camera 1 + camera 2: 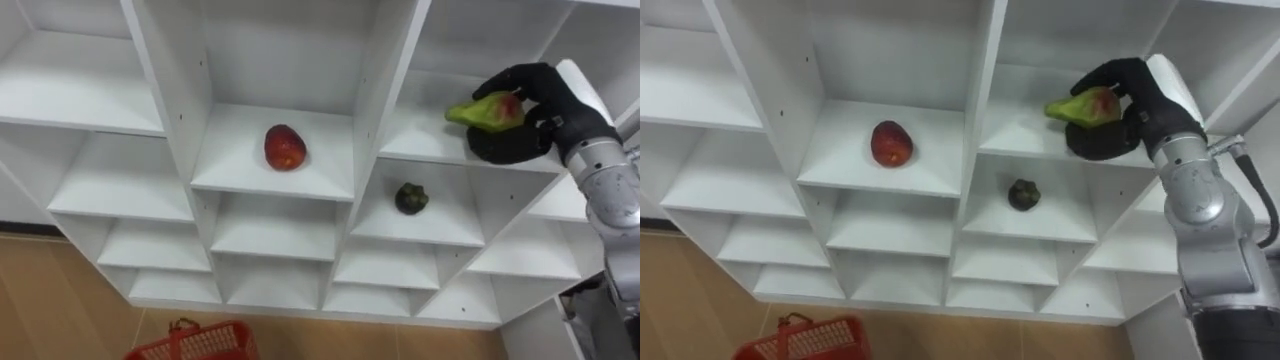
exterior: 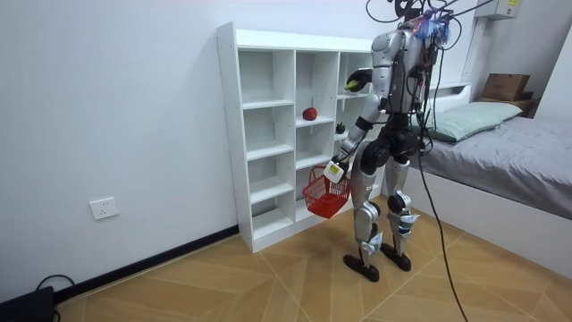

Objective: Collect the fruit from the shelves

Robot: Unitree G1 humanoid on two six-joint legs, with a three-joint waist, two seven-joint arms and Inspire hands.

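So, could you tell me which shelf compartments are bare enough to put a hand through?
The left column's compartments are all bare, as are the rows under the red fruit and the dark fruit. Crowded: the upper right compartment, where the right hand grips a green-red fruit. The left hand holds the red basket.

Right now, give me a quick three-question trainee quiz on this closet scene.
1. True or false: the right robot hand is shut on the green-red fruit.
2. Which robot hand carries the red basket?
3. The dark fruit lies: A) in the basket B) in the closet compartment below the held fruit C) beside the held fruit.
Key: 1 true; 2 the left robot hand; 3 B.
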